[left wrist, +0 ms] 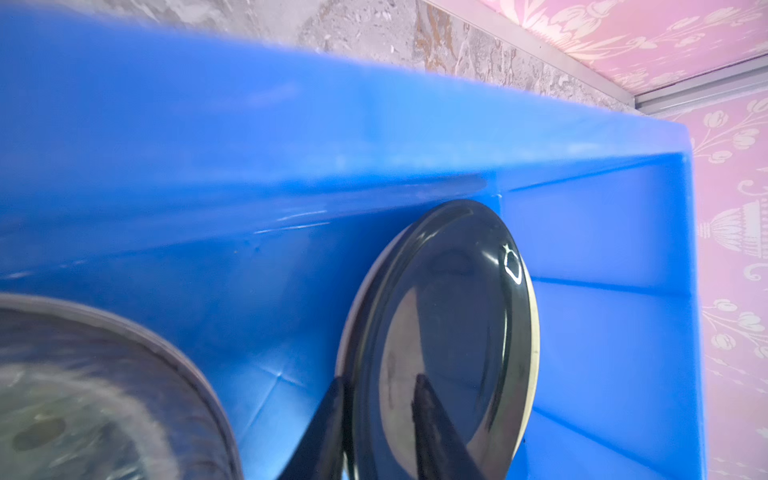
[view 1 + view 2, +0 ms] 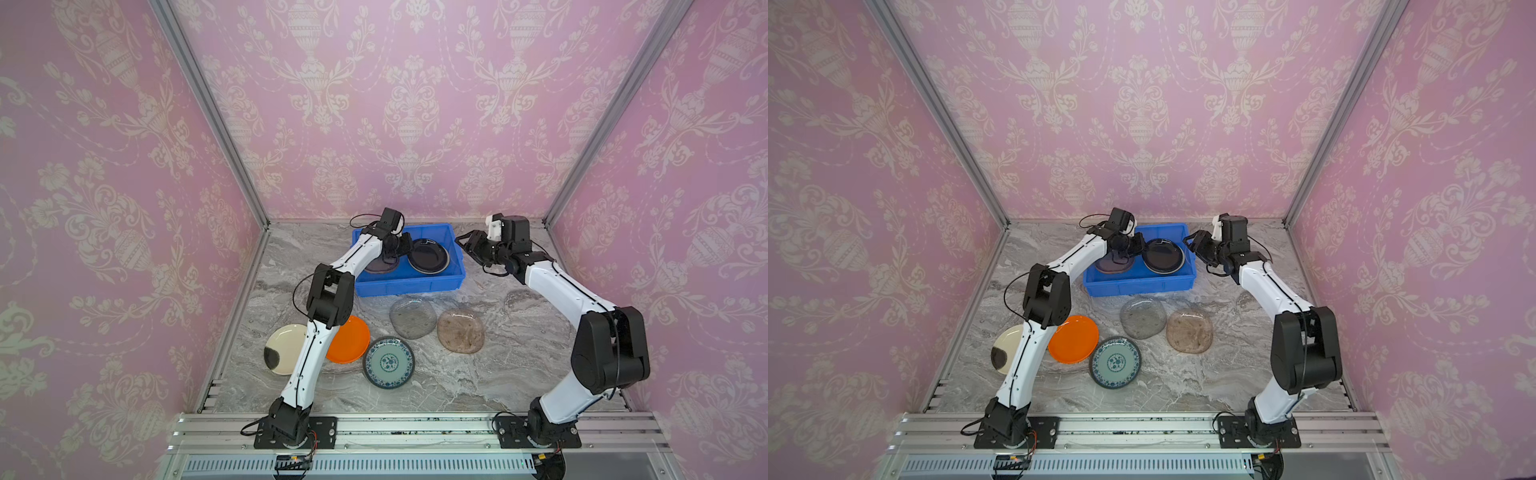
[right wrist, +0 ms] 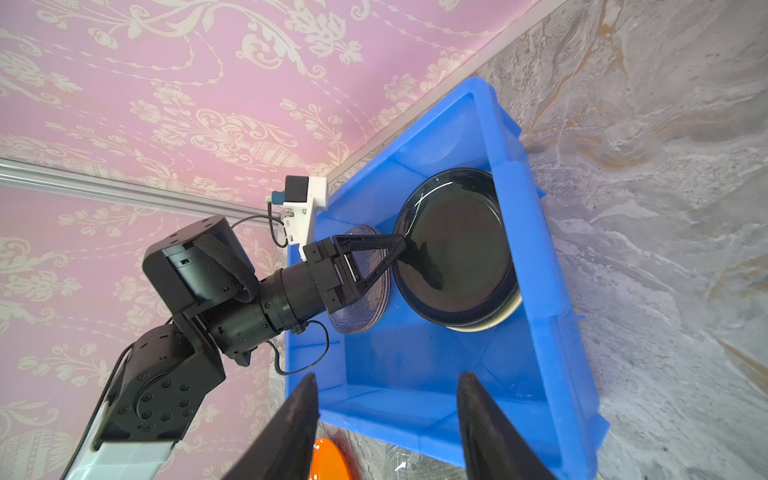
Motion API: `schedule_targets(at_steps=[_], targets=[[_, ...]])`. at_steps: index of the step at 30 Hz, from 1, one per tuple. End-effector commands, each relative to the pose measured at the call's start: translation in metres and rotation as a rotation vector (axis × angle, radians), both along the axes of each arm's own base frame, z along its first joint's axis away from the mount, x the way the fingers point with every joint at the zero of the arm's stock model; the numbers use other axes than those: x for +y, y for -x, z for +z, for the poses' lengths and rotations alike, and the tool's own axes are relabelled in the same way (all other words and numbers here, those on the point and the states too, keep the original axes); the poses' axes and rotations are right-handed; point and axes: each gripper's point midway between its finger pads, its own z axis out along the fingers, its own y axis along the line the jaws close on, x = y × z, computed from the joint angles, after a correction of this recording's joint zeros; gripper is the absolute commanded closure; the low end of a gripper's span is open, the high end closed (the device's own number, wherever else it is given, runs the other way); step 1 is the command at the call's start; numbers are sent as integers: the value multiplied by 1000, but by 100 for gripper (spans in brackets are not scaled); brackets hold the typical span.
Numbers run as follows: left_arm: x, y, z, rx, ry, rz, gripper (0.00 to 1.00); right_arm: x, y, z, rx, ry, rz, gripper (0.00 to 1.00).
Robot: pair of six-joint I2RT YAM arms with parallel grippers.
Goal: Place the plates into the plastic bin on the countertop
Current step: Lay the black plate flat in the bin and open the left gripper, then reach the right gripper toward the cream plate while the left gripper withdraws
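Grey marble-veined surface (image 2: pixel 478 382) bearing blue bin (image 2: pixel 409 286) toward the back; nearer the front, flat: cream plate (image 2: pixel 282 345), orange plate (image 2: pixel 353 338), teal patterned plate (image 2: pixel 388 362), grey glass plate (image 2: pixel 412 318), brownish glass plate (image 2: pixel 460 331).

the plastic bin (image 2: pixel 409 286) is smooth bright-blue plastic with a soft sheen; the left wrist view shows faint scratches on an inner wall. the black plate (image 2: pixel 428 257) in it is highly glossy, almost mirror-like. the tabletop (image 2: pixel 478 374) looks like smooth veined stone with little shine. the grey plate (image 2: pixel 412 318) and the brownish plate (image 2: pixel 460 331) look like translucent glass. the orange plate (image 2: pixel 353 338) is smooth and shiny, and the floral plate (image 2: pixel 388 362) looks glazed. the rails (image 2: pixel 415 428) are dull aluminium. the wallpaper (image 2: pixel 415 104) is matt.
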Motion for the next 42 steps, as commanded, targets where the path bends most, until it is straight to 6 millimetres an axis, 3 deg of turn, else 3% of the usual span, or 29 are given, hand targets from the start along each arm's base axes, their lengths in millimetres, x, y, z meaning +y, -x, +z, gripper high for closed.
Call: schedule_targets(at_steps=[1,10,20,21,22,30,31,32,33,34,38,42], targets=[[0,2,3,-15,-48,-18,64,-1,0,-6,9,-17,0,45],[4,2,10,-38,-99,-27,61,0,2,-8,13,-26,-1,45],[-9,6,13,-44,-83,-54,61,2,4,-3,-4,-38,9,45],[-10,6,18,-56,-81,-60,61,2,10,-16,21,-37,10,44],[-10,5,22,-70,-82,-64,60,2,10,-16,22,-38,11,45],[3,-9,102,-250,-93,-73,46,5,14,2,-19,-36,33,45],[4,-8,114,-274,-91,-80,40,6,15,6,-28,-31,38,45],[6,-7,127,-302,-94,-82,28,7,17,8,-35,-21,46,45],[6,-5,143,-332,-87,-86,8,8,20,10,-40,-7,48,45],[7,-2,156,-355,-81,-88,1,9,22,12,-47,5,51,45],[11,16,201,-441,-66,-128,1,22,32,25,-85,62,92,46],[29,40,222,-489,-45,-84,1,56,51,42,-144,136,193,46]])
